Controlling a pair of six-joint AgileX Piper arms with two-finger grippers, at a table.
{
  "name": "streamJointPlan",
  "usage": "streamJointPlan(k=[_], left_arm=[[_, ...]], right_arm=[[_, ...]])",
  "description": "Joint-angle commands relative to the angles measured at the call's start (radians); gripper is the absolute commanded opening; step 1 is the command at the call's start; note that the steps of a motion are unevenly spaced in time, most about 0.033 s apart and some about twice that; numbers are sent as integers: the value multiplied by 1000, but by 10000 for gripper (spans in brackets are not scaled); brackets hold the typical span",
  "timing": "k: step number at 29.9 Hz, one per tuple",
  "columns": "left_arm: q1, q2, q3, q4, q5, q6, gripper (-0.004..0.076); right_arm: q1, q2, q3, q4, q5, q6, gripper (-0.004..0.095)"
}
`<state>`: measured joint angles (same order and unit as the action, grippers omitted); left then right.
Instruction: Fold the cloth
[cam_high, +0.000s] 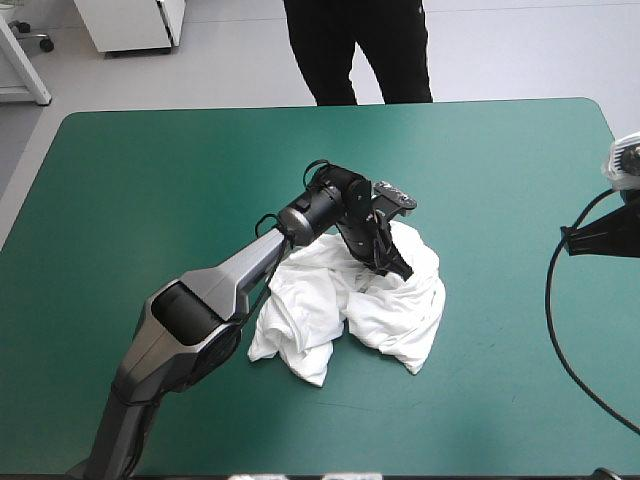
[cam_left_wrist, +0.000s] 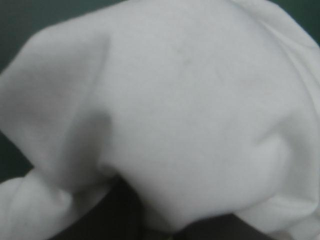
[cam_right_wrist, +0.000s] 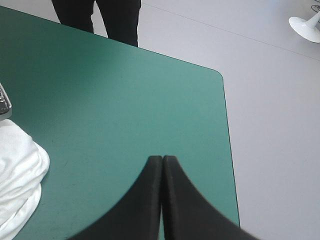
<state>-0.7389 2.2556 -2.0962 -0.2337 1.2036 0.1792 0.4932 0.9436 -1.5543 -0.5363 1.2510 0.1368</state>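
The T-shirt (cam_left_wrist: 175, 110) is draped right over the left gripper (cam_high: 388, 260), which is dug into the far side of the heap, so I can't tell if it's clamped on fabric or not. It's a crumpled pile around the middle of the teal-green table (cam_high: 150, 180). The right gripper (cam_right_wrist: 162, 159) is pressed together over bare cover near the table's right edge, well apart from the T-shirt.

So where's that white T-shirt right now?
In the high view the T-shirt lies as a crumpled heap near the middle of the table, with the left gripper down on its far side.
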Motion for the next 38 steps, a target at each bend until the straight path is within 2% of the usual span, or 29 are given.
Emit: streamJointPlan(k=[1, 4, 9, 11, 14, 21, 26, 31, 38], left_arm=[[-7, -65, -63, -39, -3, -6, -1], [1, -74, -97, -40, 55, -2, 102], [29, -137, -97, -25, 85, -13, 500], [43, -177, -97, 3, 85, -27, 579], [43, -255, -97, 86, 85, -37, 588], [43, -413, -49, 214, 86, -66, 588], [66, -544, 93, 270, 86, -66, 588], [150, -651, 286, 272, 86, -56, 586], [267, -663, 474, 271, 44, -51, 582]], right_arm=[[-7, -6, -24, -33, -2, 1, -17], [-7, -4, -24, -26, -2, 1, -17], [-7, 29, -24, 18, -2, 3, -17], [-7, 54, -24, 22, -2, 9, -17], [-7, 104, -24, 64, -2, 2, -17], [-7, 215, -24, 259, -2, -80, -17], [-29, 238, -7, 275, -2, -109, -17], [-117, 238, 122, 368, -2, -137, -17], [-127, 243, 300, 304, -24, -121, -9]])
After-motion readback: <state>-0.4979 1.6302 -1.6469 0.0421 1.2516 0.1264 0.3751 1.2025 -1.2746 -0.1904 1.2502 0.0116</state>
